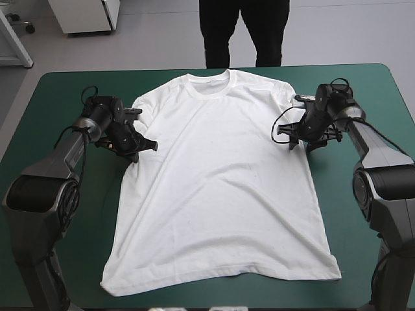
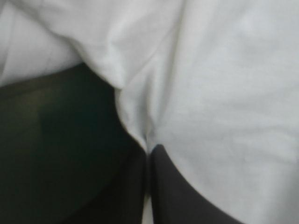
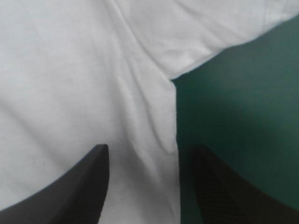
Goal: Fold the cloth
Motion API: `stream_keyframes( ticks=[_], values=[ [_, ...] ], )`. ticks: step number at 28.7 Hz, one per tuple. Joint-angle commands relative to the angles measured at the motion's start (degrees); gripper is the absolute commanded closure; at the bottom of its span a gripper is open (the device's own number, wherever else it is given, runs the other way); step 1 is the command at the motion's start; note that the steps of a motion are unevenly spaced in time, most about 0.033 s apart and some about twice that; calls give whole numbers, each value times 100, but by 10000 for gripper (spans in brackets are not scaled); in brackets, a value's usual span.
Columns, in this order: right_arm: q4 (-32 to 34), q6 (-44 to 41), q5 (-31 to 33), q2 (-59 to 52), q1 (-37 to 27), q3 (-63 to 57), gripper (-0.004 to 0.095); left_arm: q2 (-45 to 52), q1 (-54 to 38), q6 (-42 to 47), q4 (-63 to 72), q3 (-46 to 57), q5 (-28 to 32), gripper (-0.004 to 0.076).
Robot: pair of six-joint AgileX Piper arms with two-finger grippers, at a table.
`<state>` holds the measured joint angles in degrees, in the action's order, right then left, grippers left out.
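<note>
A wide table (image 1: pixel 58 97) under a smooth teal-green cover takes up the space before me. Its far edge runs straight across between rounded corners. Bare cover shows in a band along the left, right and far sides.

Two dark grey arms reach in over the cover, one from the left and one from the right, and each stops at one side of the garment. Neither lies across its middle.

A white, short-sleeved cloth T-shirt (image 1: pixel 220 188) lies spread flat at the middle of the table. Its round collar points toward the far edge and its hem lies close to the near edge. Both sleeves angle outward. The body is mostly smooth with a few soft creases, and the hem's right corner juts out slightly farther than the left.

The left gripper (image 1: pixel 139 148), with two broad black curved fingers (image 2: pixel 177 186), sits at the shirt's left side where the sleeve joins the body. Its fingers are clenched into one point with a pinch of white cloth caught between them. A fold puckers away from the tips.

The right gripper (image 1: pixel 293 139) sits at the shirt's right side, just below the sleeve. Its fingers (image 3: pixel 70 196) stand spread apart and grasp nothing. One is over the white cloth and the other over bare cover, with the shirt's side edge running between them.
</note>
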<state>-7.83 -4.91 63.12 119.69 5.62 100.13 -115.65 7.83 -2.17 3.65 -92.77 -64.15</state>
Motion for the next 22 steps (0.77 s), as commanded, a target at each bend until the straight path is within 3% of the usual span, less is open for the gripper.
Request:
stream_keyframes(
  ticks=[1, 4, 9, 22],
  values=[
    [-226, 63, -79, -148, -46, 186, 410, 139, 2, -18, -4, -78, 116, 733],
    [-450, 119, -79, -42, -22, 186, 527, 139, 2, -7, 22, -78, 116, 733],
    [-517, 327, -80, 83, 164, 186, 925, 139, 2, -7, 177, -78, 32, 733],
    [297, 173, 96, -563, 184, 196, 925, 493, 2, -185, 158, -317, -40, 733]
  ],
)
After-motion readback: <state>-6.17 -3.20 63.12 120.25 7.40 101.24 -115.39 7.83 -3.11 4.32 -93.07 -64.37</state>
